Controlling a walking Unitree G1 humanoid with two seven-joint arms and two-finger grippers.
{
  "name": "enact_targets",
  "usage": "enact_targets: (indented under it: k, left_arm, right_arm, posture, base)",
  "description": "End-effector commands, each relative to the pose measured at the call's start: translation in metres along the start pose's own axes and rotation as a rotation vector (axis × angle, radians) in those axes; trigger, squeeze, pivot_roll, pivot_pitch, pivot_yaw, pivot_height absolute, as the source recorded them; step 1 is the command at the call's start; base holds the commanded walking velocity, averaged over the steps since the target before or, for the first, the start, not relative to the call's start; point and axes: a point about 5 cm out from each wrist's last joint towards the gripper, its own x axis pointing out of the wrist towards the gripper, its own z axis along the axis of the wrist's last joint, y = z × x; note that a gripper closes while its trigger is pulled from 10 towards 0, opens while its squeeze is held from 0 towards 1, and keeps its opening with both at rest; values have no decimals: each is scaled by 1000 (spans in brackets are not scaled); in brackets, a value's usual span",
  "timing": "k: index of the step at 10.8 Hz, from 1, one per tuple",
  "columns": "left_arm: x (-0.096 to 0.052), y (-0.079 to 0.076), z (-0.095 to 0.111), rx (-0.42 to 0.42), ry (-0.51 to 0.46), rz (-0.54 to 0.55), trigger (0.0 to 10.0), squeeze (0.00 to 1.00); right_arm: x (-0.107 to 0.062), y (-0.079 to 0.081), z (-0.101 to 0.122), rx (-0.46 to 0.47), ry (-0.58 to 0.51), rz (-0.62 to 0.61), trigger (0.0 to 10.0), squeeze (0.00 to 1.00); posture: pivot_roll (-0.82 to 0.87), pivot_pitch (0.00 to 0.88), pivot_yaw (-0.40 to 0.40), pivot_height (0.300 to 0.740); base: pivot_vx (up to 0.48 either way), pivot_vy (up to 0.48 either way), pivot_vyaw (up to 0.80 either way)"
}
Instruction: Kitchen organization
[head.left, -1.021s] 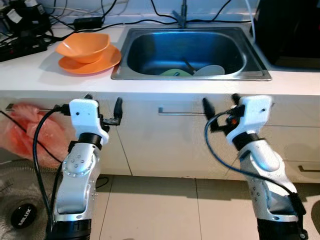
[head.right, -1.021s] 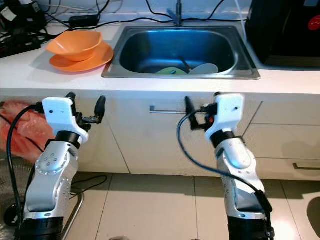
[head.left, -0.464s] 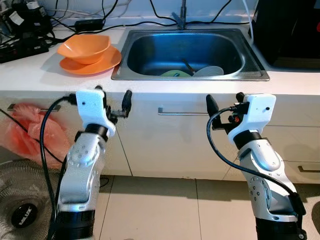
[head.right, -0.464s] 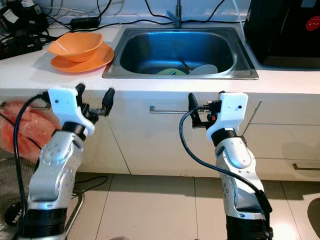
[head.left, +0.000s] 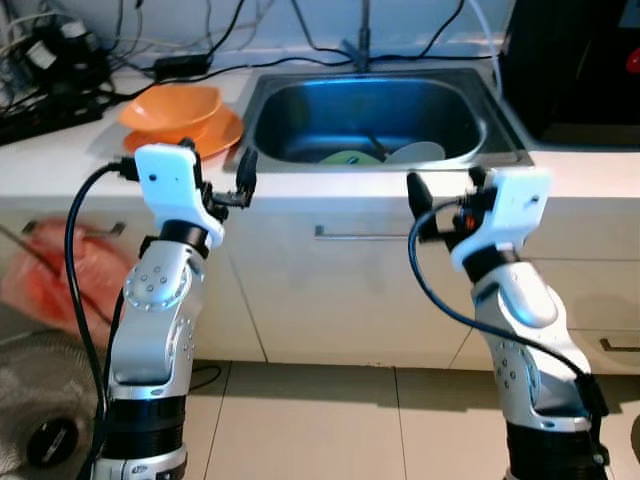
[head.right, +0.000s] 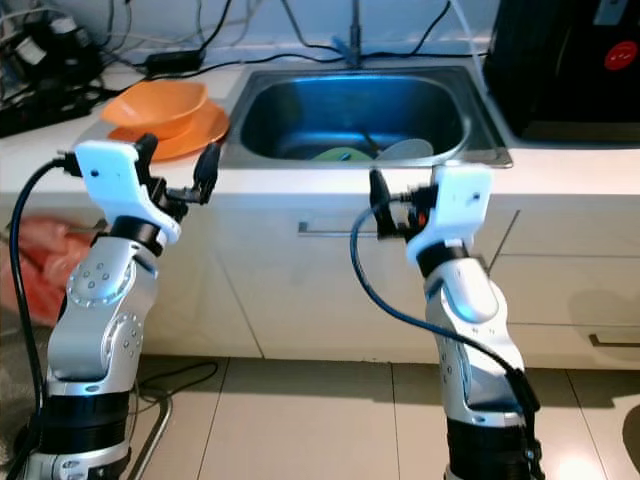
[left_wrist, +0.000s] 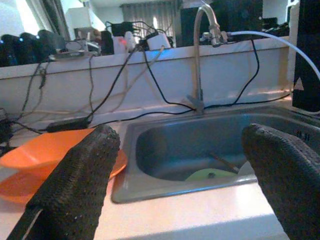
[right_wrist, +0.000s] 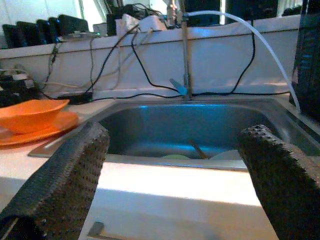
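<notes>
An orange bowl (head.left: 170, 104) sits in an orange plate (head.left: 217, 130) on the white counter, left of the steel sink (head.left: 300, 105). Inside the sink lie a green plate (head.left: 349, 157), a white dish (head.left: 416, 152) and a dark utensil (head.left: 374, 141). My left gripper (head.left: 218, 172) is open and empty at the counter's front edge, just in front of the orange plate. My right gripper (head.left: 446, 192) is open and empty too, held before the sink's front rim. Both wrist views look between the fingers (left_wrist: 75, 185) (right_wrist: 280, 180) across the counter into the sink (right_wrist: 185, 127).
A faucet (head.left: 362, 40) rises behind the sink. Cables and power bricks (head.left: 50, 70) crowd the back left of the counter. A black appliance (head.left: 575, 60) stands at the right. Below are a cabinet handle (head.left: 360, 233), a pink bag (head.left: 60, 280) and tiled floor (head.left: 320, 420).
Both arms have risen from cabinet-front height to the counter edge. The left gripper has moved up toward the orange plate. Both stay open and empty.
</notes>
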Motion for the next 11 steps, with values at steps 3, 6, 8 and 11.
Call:
enact_targets:
  k: [3,6,8,11]
  left_arm:
    - [0,1,0,-10,3,16,10000,0]
    - [1,1,0,-6,1,7,10000,0]
    - [2,3,0,7,4,21,10000,0]
    - [2,5,-1,13,13,36,10000,0]
  right_arm:
    - [1,4,5,8,-15,5,10000,0]
    - [0,4,4,4,-10,6,10000,0]
    - [0,5,3,7,-8,6,10000,0]
    - [0,6,3,10,-6,11,10000,0]
  posture:
    - [141,12,90,740]
    - [141,12,93,740]
    - [144,11,96,740]
    - [145,14,94,740]
  base:
    - [456,0,0]
    - [445,0,0]
    - [435,0,0]
    - [419,0,0]
